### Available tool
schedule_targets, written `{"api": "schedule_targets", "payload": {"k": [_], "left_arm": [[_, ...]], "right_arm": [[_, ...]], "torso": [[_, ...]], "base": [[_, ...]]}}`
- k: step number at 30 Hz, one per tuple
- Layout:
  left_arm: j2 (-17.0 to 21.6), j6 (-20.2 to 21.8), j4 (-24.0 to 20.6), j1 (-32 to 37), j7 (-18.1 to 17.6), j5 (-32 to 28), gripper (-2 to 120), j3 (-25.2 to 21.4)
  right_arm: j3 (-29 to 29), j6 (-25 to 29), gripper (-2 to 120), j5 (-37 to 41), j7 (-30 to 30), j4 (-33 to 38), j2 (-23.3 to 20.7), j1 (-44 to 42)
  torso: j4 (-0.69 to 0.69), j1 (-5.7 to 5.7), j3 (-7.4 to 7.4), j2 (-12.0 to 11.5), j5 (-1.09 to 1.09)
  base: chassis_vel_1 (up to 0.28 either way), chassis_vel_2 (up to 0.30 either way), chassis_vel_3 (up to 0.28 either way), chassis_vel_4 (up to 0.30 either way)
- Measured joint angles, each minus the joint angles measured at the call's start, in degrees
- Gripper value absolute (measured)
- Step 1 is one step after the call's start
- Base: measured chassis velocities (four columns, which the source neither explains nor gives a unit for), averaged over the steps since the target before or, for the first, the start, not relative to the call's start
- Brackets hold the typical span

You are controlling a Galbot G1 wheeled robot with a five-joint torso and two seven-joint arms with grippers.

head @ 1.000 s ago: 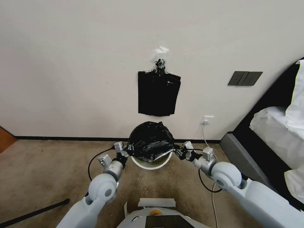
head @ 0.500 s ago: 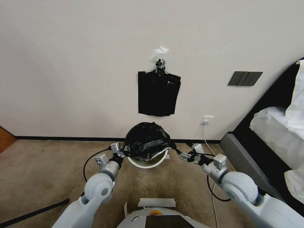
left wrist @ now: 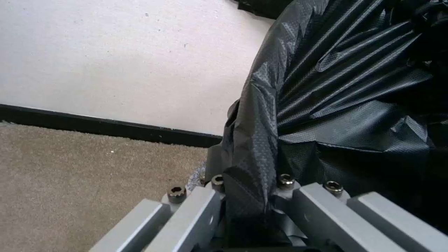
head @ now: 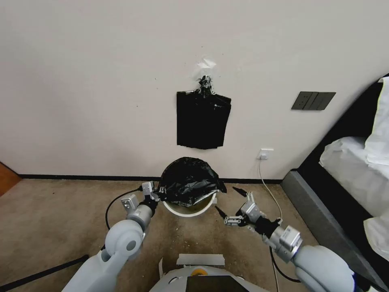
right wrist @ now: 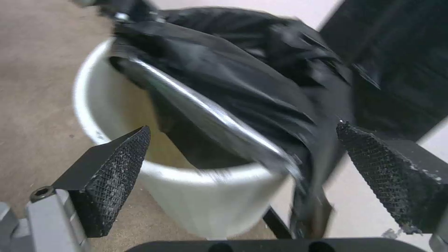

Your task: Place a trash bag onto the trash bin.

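The crinkly black trash bag [head: 187, 179] lies bunched over the far part of the cream-white trash bin [head: 187, 209] on the carpet by the wall. My left gripper [head: 157, 194] is shut on the bag's left edge, and the left wrist view has the bag [left wrist: 336, 105] pinched between its fingers [left wrist: 205, 210]. Off the bin's right side my right gripper [head: 228, 200] stands open above the carpet, holding nothing. Its wrist view looks between both pads [right wrist: 117, 171] at the bin [right wrist: 205, 196] and the bag [right wrist: 233, 70] draped into it.
A flat bundle of black bags [head: 202, 119] hangs taped to the wall above the bin. A socket [head: 265, 153] with a white cable sits at the right, beside a grey bed base [head: 312, 211]. A black rod [head: 44, 271] lies on the carpet at the left.
My right gripper let go of the bag's right edge, opened, and drew back to the right and toward me. The bag sagged onto the bin. The left gripper kept its hold.
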Motion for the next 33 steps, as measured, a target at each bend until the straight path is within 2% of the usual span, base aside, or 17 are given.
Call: {"api": "schedule_targets", "payload": {"k": [7, 10, 12, 14, 15, 17, 18, 21, 22, 24, 29, 32, 33], "left_arm": [[0.1, 0.8, -1.0, 0.3, -0.7, 0.1, 1, 1.2], [-0.3, 1.2, -1.5, 0.7, -1.1, 0.3, 1, 1.7], [-0.4, 1.2, -1.6, 0.7, -1.1, 0.3, 1, 1.7], [-0.5, 1.3, -1.6, 0.8, -1.3, 0.3, 1, 1.7], [-0.5, 1.3, -1.6, 0.8, -1.3, 0.3, 1, 1.7], [-0.6, 1.4, -1.6, 0.8, -1.5, 0.3, 1, 1.7], [-0.6, 1.4, -1.6, 0.8, -1.5, 0.3, 1, 1.7], [-1.0, 1.6, -1.7, 0.8, -1.8, 0.1, 1, 1.7], [-1.0, 1.6, -1.7, 0.8, -1.8, 0.1, 1, 1.7], [-1.2, 1.6, -1.7, 0.9, -1.9, 0.0, 1, 1.6], [-1.2, 1.7, -1.9, 0.9, -2.0, -0.4, 1, 1.5], [-1.1, 1.7, -2.0, 0.7, -2.5, -1.1, 1, 1.3], [-1.1, 1.7, -2.0, 0.7, -2.5, -1.1, 1, 1.3]], "right_arm": [[-4.6, 0.1, 95, -2.3, -0.4, -1.0, -1.2, 3.8], [-6.9, 0.2, 82, -3.4, -0.3, -2.0, -1.9, 5.8], [-7.1, 0.3, 79, -3.7, -0.3, -2.1, -2.1, 6.1], [-7.8, 1.2, 67, -5.0, -0.4, -2.9, -2.6, 6.8], [-7.8, 1.2, 67, -5.0, -0.4, -2.9, -2.6, 6.8], [-8.4, 1.8, 57, -5.7, -0.4, -3.5, -3.0, 7.4], [-8.4, 1.8, 57, -5.7, -0.4, -3.5, -3.0, 7.4], [-9.2, 2.6, 41, -6.3, -0.4, -4.0, -3.4, 8.5], [-9.2, 2.6, 41, -6.3, -0.4, -4.0, -3.4, 8.5], [-9.9, 2.9, 31, -6.5, -0.4, -4.2, -3.5, 9.1], [-10.5, 3.3, 19, -7.2, -0.5, -4.5, -3.7, 9.5], [-10.9, 4.7, 3, -8.2, -0.7, -4.9, -4.0, 9.5], [-10.9, 4.7, 3, -8.2, -0.7, -4.9, -4.0, 9.5]], "torso": [[0.01, 0.0, 0.0, 0.0, 0.0], [0.0, 0.0, 0.0, 0.0, 0.0], [0.0, 0.0, 0.0, 0.0, 0.0], [0.0, 0.0, 0.0, 0.0, 0.0], [0.0, 0.0, 0.0, 0.0, 0.0], [0.0, 0.0, 0.0, 0.0, 0.0], [0.0, 0.0, 0.0, 0.0, 0.0], [0.0, 0.0, 0.0, 0.0, 0.0], [0.0, 0.0, 0.0, 0.0, 0.0], [0.0, 0.0, 0.0, 0.0, 0.0], [0.0, 0.0, 0.0, 0.0, 0.0], [0.0, 0.0, 0.0, 0.0, 0.0], [0.0, 0.0, 0.0, 0.0, 0.0]], "base": [[0.0, 0.0, 0.0, 0.0], [0.0, 0.0, 0.0, 0.0], [0.0, 0.0, 0.0, 0.0], [0.0, 0.0, 0.0, 0.0], [0.0, 0.0, 0.0, 0.0], [0.0, 0.0, 0.0, 0.0], [0.0, 0.0, 0.0, 0.0], [0.0, 0.0, 0.0, 0.0], [0.0, 0.0, 0.0, 0.0], [0.0, 0.0, 0.0, 0.0], [0.0, 0.0, 0.0, 0.0], [0.0, 0.0, 0.0, 0.0], [0.0, 0.0, 0.0, 0.0]]}}
